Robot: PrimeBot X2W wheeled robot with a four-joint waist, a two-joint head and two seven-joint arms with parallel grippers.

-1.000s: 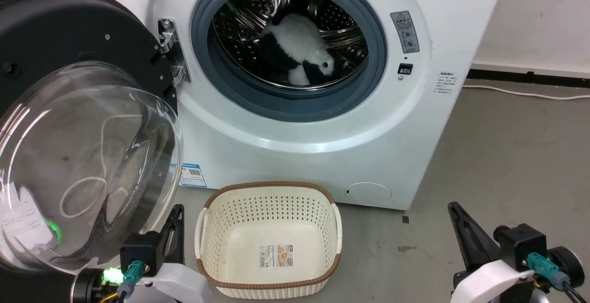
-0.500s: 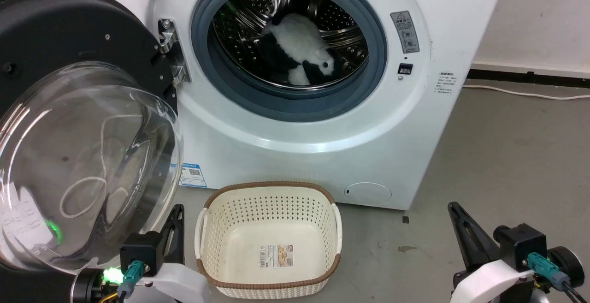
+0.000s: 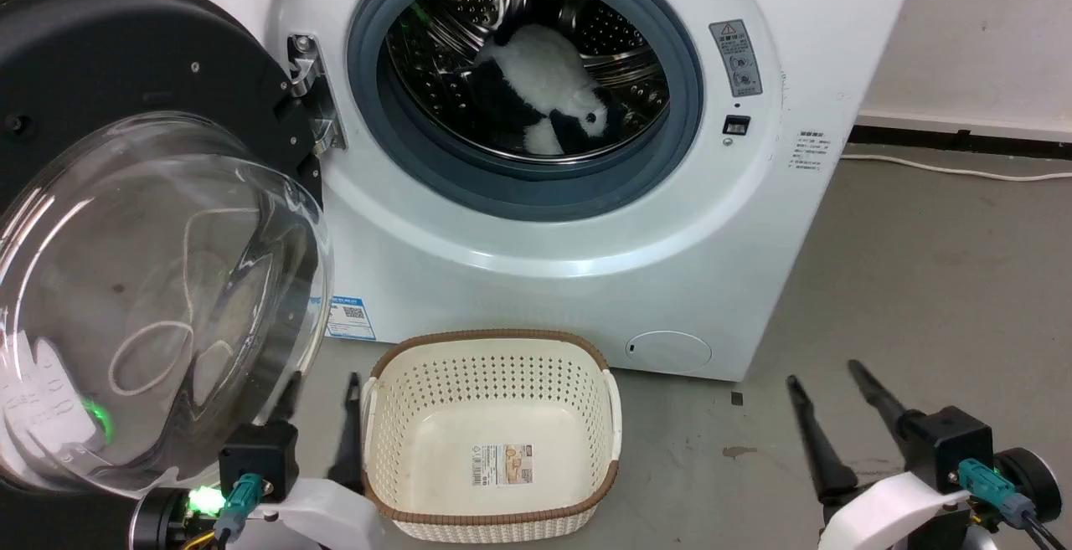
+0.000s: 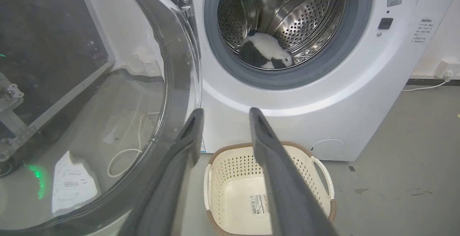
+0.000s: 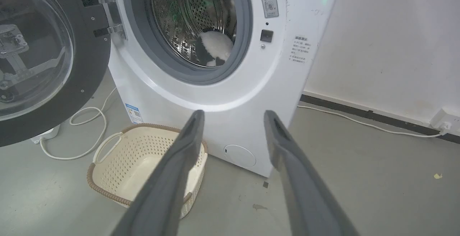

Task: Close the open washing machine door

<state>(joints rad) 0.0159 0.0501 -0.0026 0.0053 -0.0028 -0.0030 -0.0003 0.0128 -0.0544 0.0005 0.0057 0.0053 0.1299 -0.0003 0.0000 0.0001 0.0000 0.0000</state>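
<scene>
The washing machine door [image 3: 100, 56] is a black round door with a bulging clear glass bowl. It stands swung wide open to the left of the white washing machine [image 3: 586, 265], hung on a metal hinge [image 3: 314, 98]. My left gripper [image 3: 322, 382] is open and empty, low beside the door's lower edge and apart from it. In the left wrist view the left gripper [image 4: 225, 111] points at the machine front, with the door [image 4: 90, 103] to its left. My right gripper [image 3: 822, 372] is open and empty at the lower right, and the right gripper [image 5: 233, 113] faces the machine [image 5: 251, 96].
A black-and-white plush toy [image 3: 544, 89] lies in the steel drum. A cream perforated basket [image 3: 490, 338] stands on the grey floor in front of the machine, between my grippers. A white cable [image 3: 946, 169] runs along the wall at the right.
Both grippers have gone from shut to open, their fingers spread apart. The door, the basket and the toy have not moved.
</scene>
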